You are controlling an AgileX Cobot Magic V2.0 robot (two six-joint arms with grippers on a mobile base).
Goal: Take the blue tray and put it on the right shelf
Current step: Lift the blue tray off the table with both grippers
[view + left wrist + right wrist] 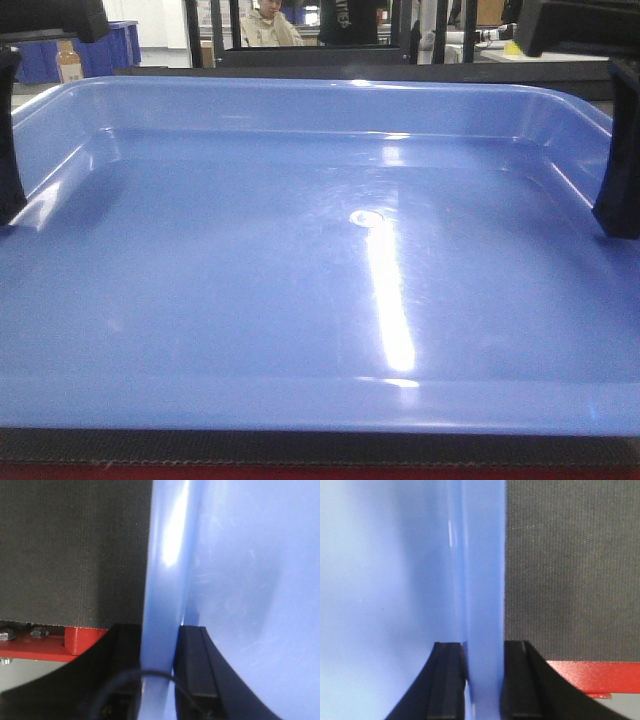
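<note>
Tray-blue fills nearly the whole front view: the blue tray (250, 300) lies broad and shallow over the black tabletop (75, 550), its near rim running along the tabletop's near edge, where only a thin strip of the dark woven surface shows beneath it. A small round mark sits at the middle of the tray floor, with a bright streak of glare running from it toward the near rim. Whether the tray rests on the tabletop or hangs just above it cannot be told.

The left gripper (159, 680) has the tray's left rim between its two black fingers, one pad outside the rim and one inside, both pressed against the plastic. The right gripper (482, 680) holds the right rim in the same way (its jaws are closed to just the thickness of the flared edge). In the front view both show as dark shapes at the tray's two side walls.

Beside each rim the woven tabletop ends at a red frame edge (590, 675); two bolts (39, 631) sit in it on the left side.

Beyond the far rim, a seated person (268, 25) is visible.
</note>
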